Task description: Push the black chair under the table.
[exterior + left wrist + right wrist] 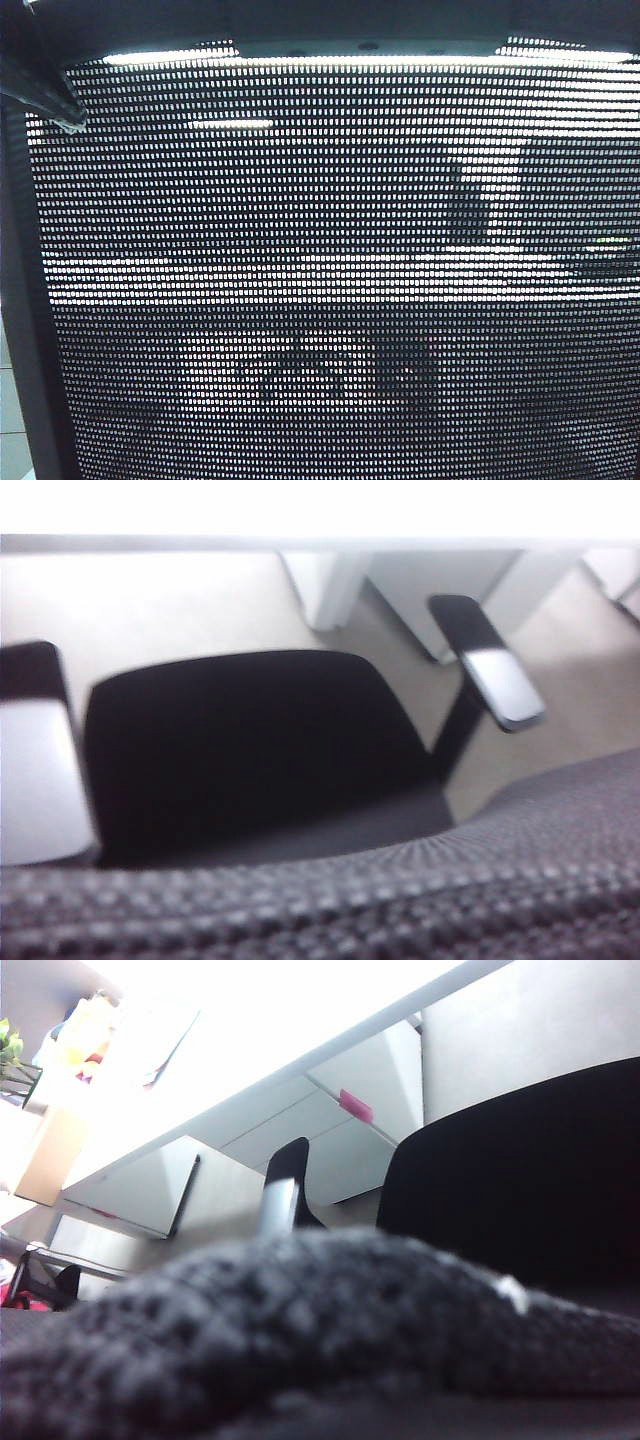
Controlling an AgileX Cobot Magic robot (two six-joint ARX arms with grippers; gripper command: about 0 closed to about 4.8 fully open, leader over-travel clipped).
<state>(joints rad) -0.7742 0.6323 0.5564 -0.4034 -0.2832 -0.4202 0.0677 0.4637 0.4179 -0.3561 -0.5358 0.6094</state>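
Black mesh of the black chair [340, 280] fills my exterior view, its seat [250, 750] facing the table [300, 542] with the front edge near but not yet under the tabletop. I see the left gripper's closed tip at the top left but not the right gripper, so I cannot tell how the right one's jaws stand; both wrist cameras sit just behind the mesh backrest. My worry is an uneven push swivelling the chair so an armrest [487, 660] catches the table's edge or cabinet [300, 1130].

I count one black mesh-backed office chair [250, 750] | two short grey-topped armrests [495, 670] on it | one long white flat-topped table [300, 515] | one pink tag [355, 1106] | left gripper visible to me, right gripper not
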